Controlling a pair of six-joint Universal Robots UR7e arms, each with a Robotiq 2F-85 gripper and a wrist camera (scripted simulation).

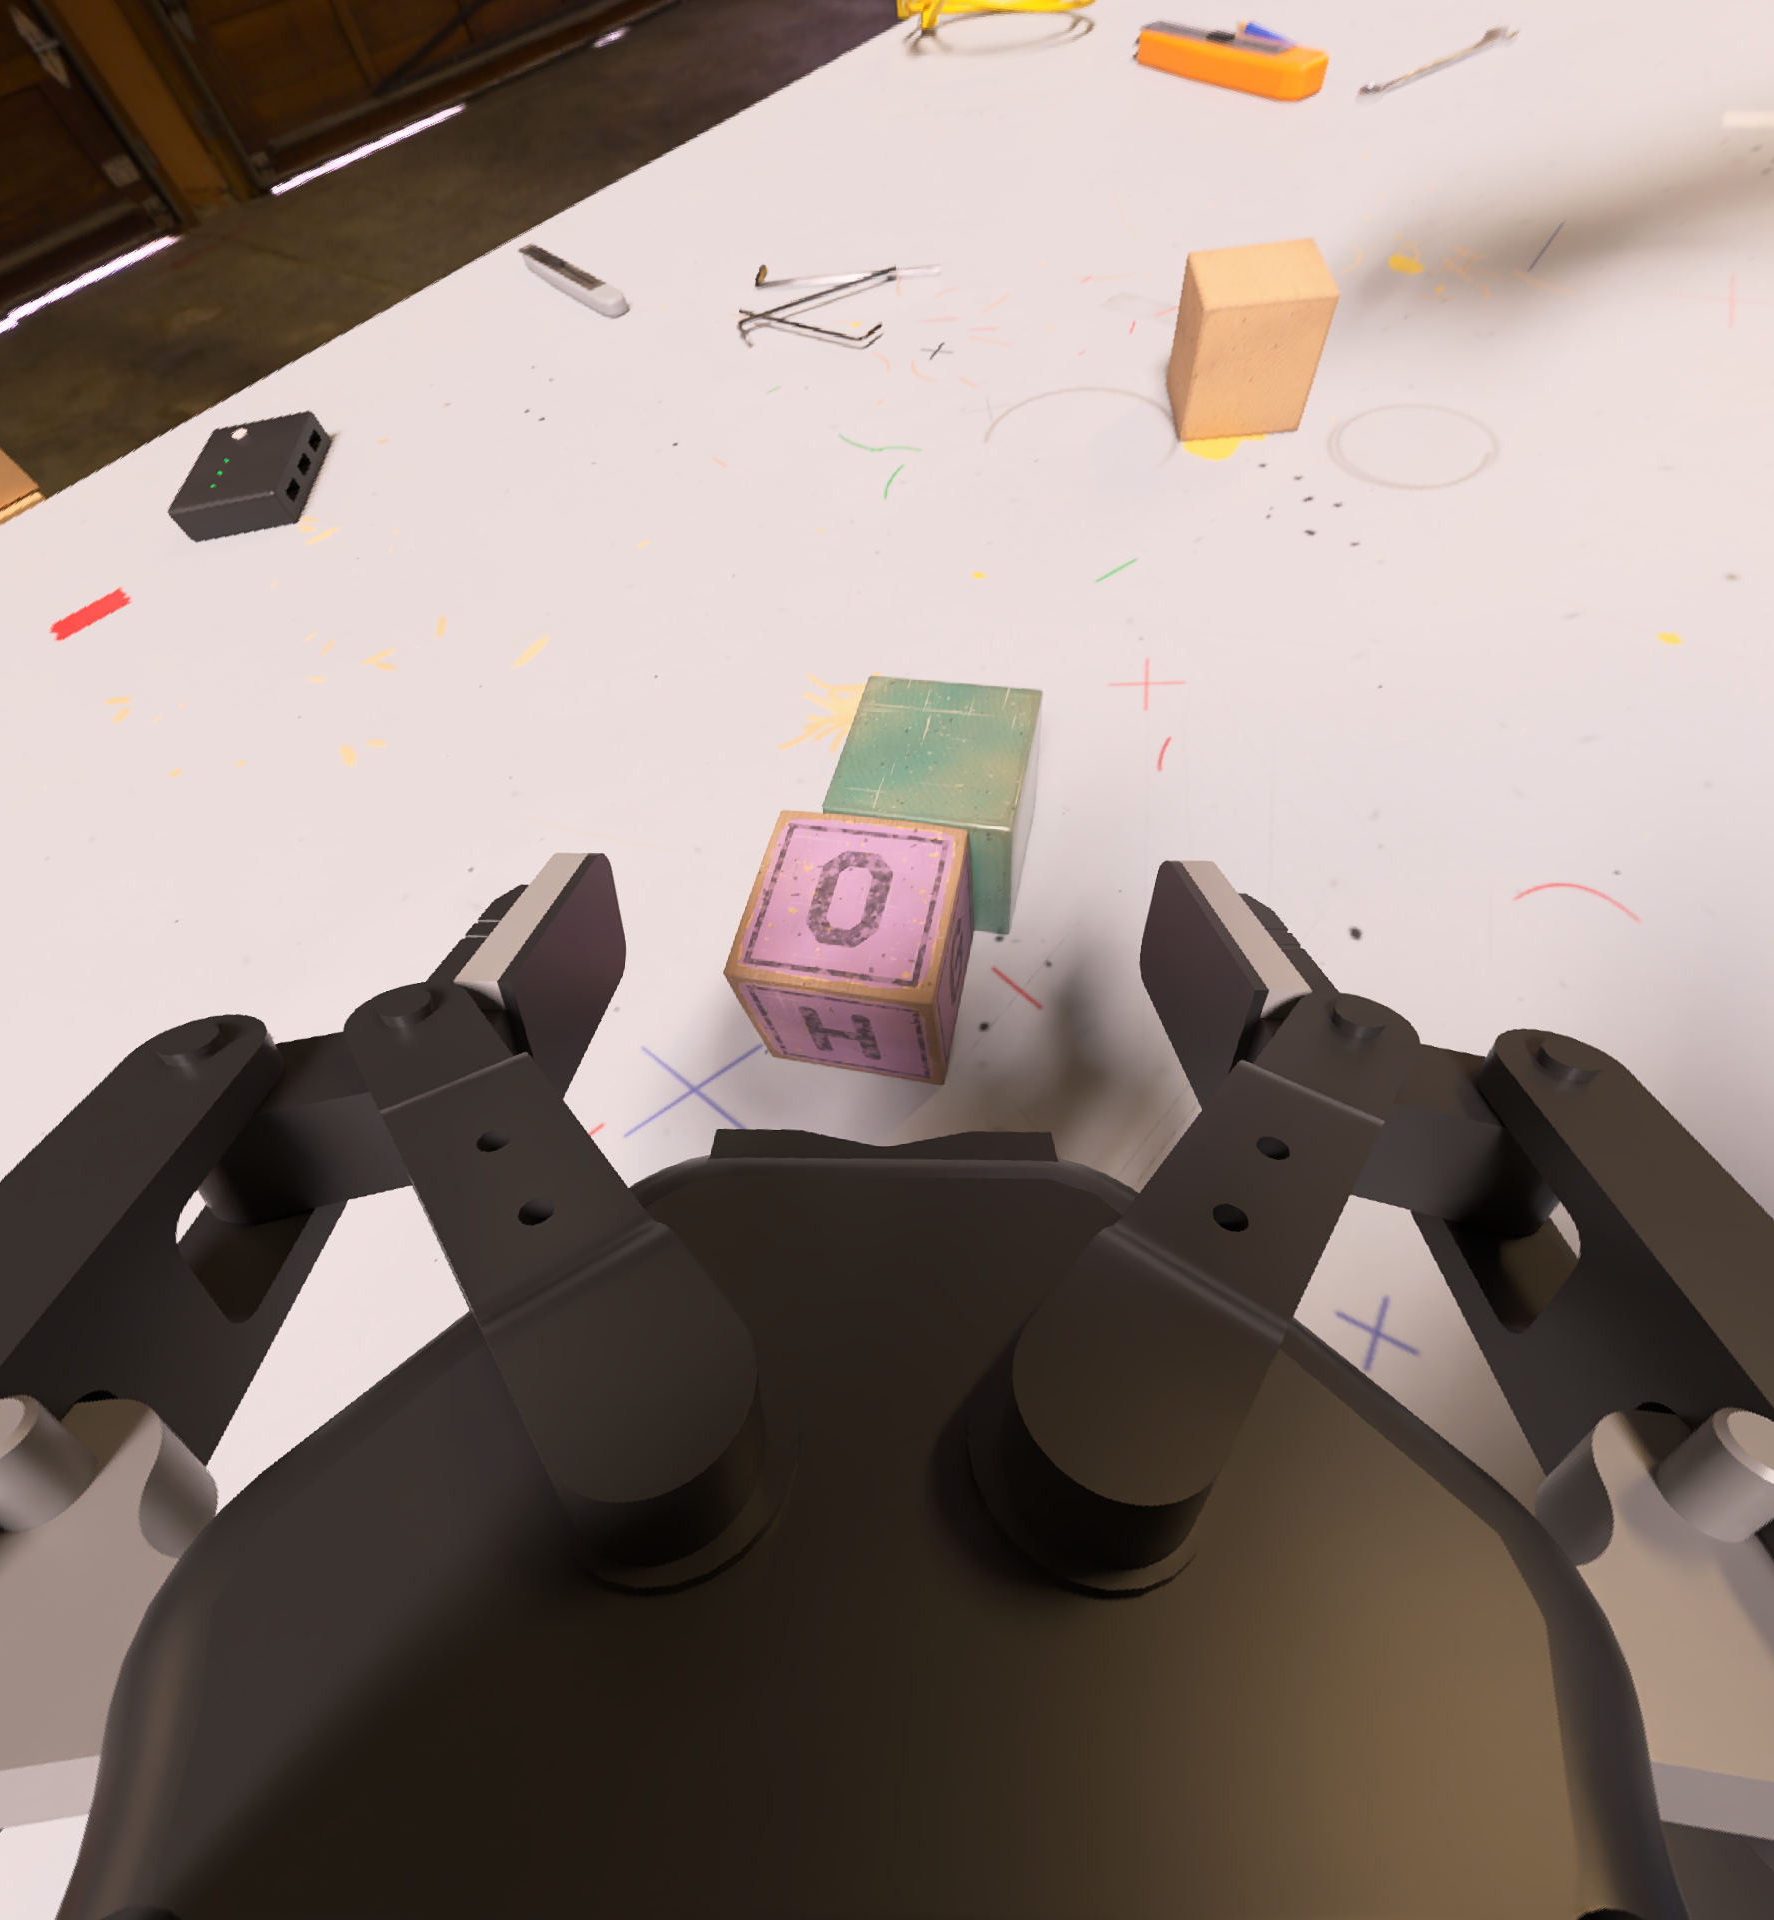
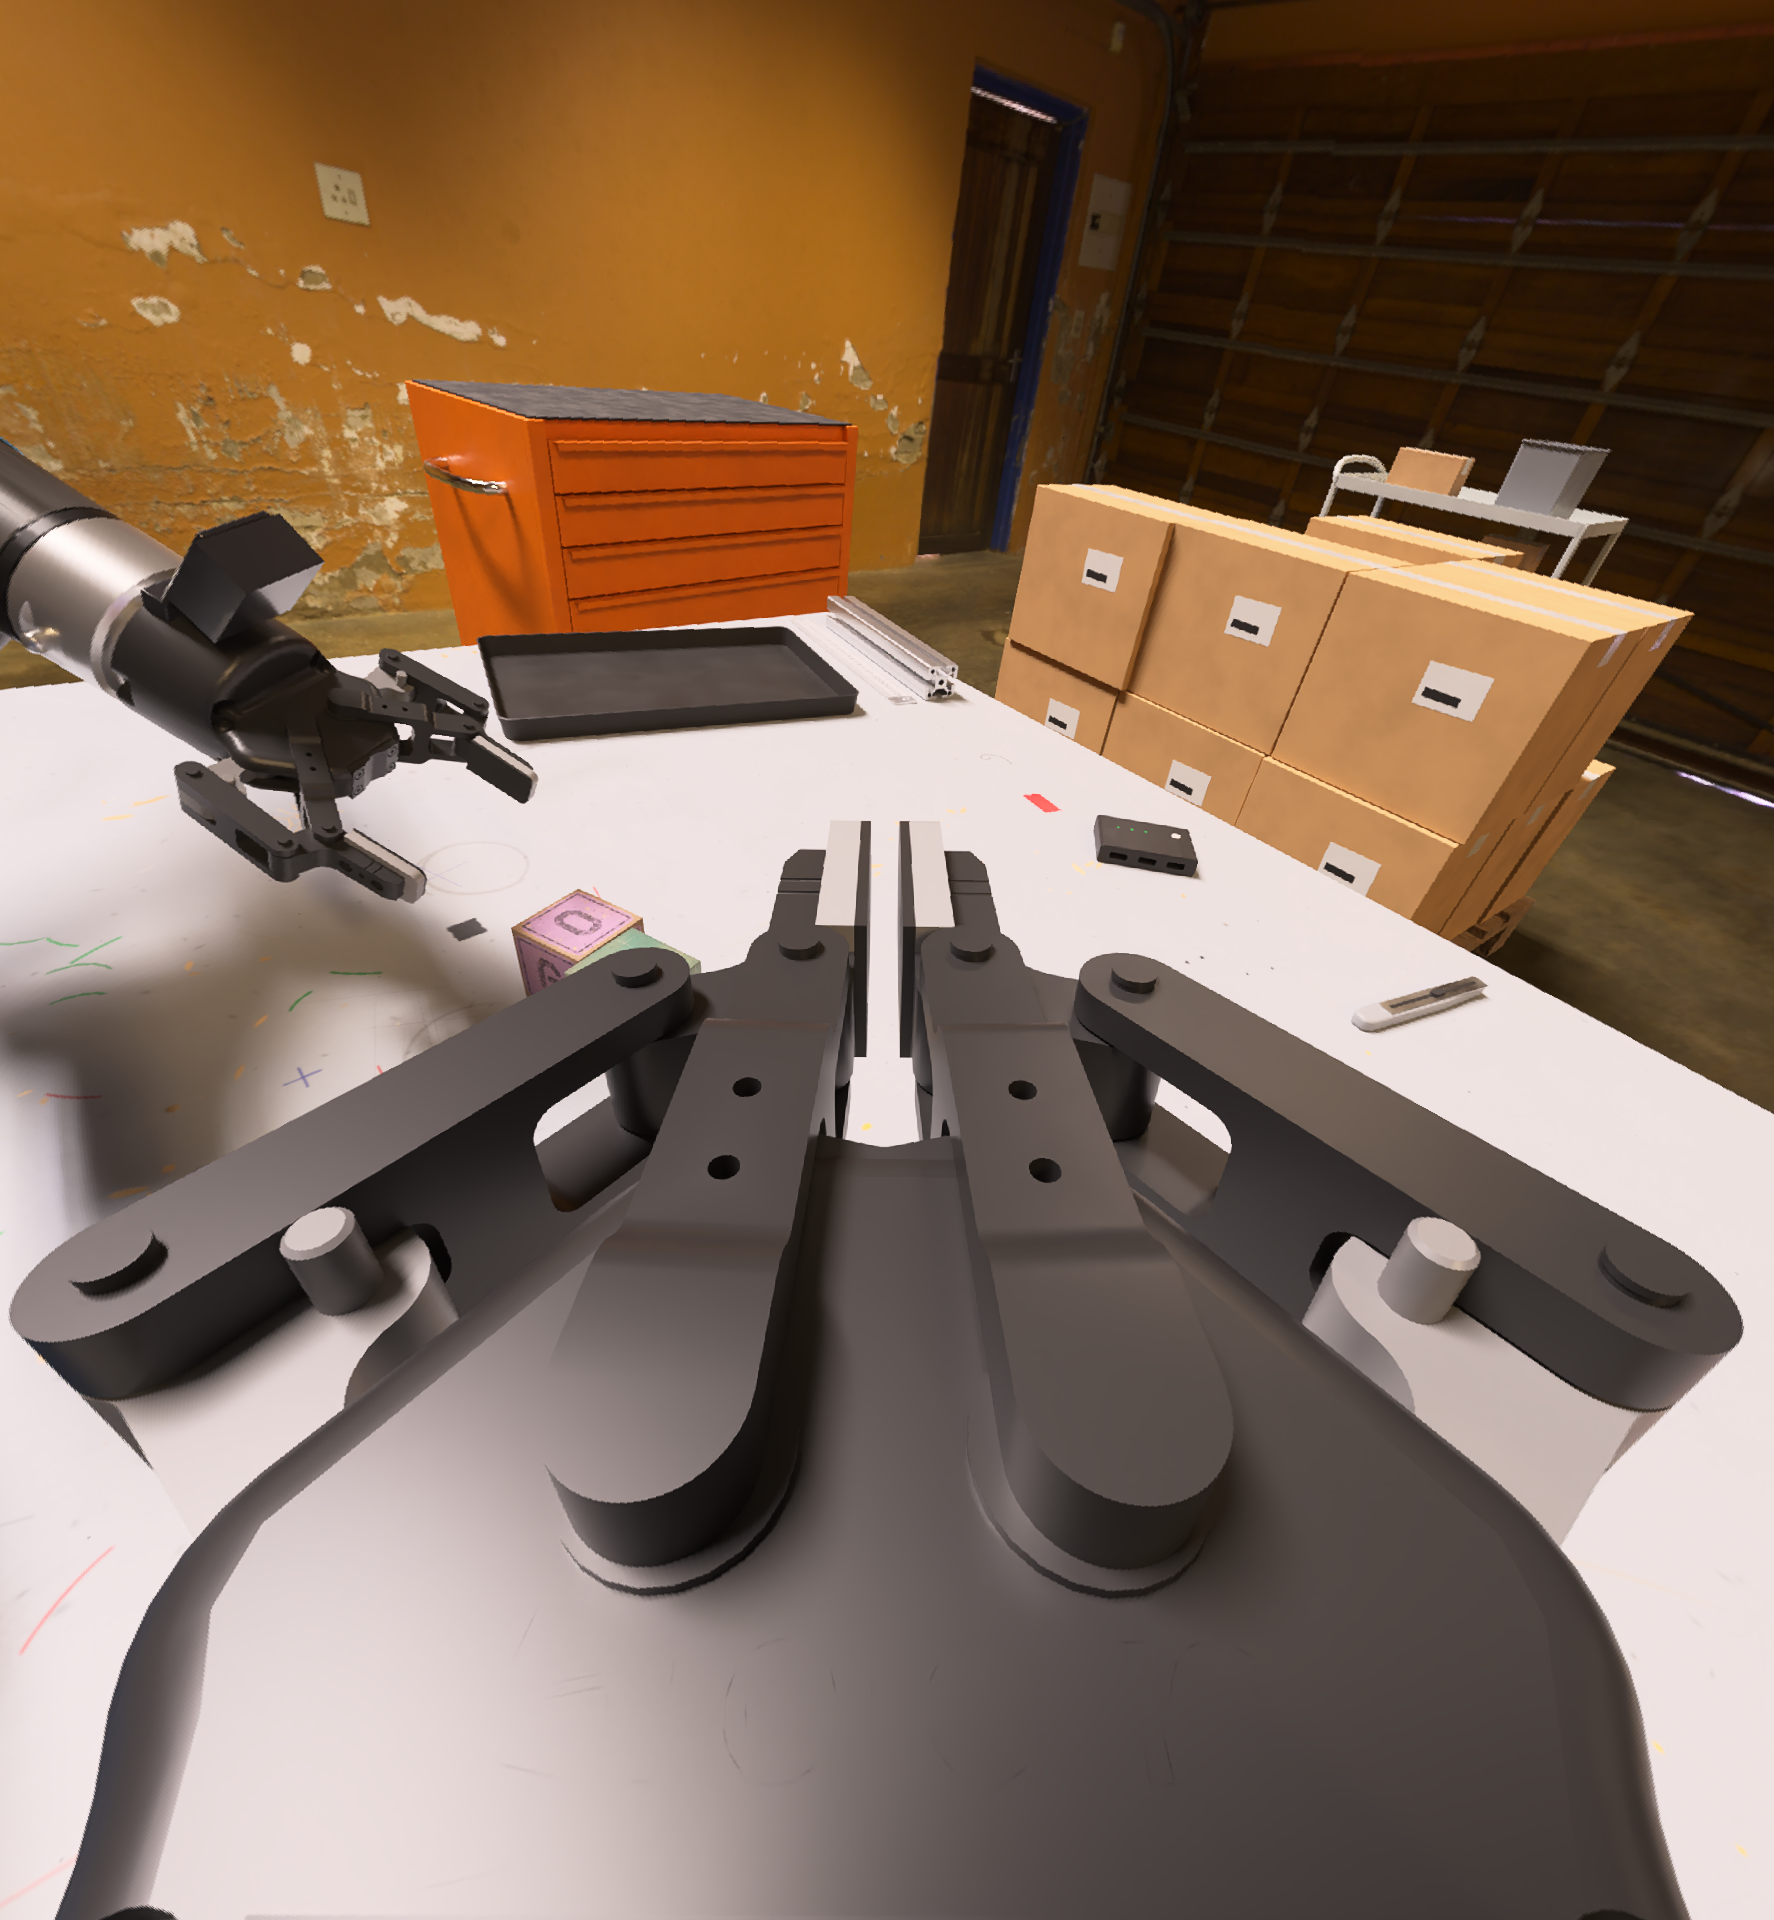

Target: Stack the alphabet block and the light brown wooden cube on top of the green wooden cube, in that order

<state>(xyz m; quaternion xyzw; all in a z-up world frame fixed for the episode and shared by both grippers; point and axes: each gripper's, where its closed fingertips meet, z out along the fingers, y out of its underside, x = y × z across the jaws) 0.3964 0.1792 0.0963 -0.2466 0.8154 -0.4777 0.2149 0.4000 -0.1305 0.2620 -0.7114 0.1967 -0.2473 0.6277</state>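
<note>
In the left wrist view, a small black hub [image 1: 251,476] with green lights lies far left on the white table [image 1: 467,748]; farther in, a grey utility knife [image 1: 575,278] and a loose set of metal hex keys [image 1: 823,303] rest near the far edge. The left gripper [image 1: 881,940] hangs above the table, angled down and forward, its fingers spread wide with nothing between them; the alphabet block [image 1: 847,948], pink-faced with a wooden rim, sits in the gap between the fingertips but below them, apart from both pads. The block appears level and pressed against the near corner of the green wooden cube [image 1: 933,769], though whether it really touches the cube is hard to tell from this angle. Well beyond, to the right, the light brown wooden cube [image 1: 1249,338] stands alone; an orange tool [image 1: 1231,60] and a wrench [image 1: 1436,62] lie at the far edge.

In the right wrist view, the left gripper [image 2: 472,826] reaches in from the left, its arm sloping down toward the block [image 2: 573,935]; the right gripper [image 2: 884,883] is held level over the table, fingers drawn nearly together on nothing; a black tray [image 2: 831,694] lies beyond, cardboard boxes [image 2: 1382,665] to the right.
</note>
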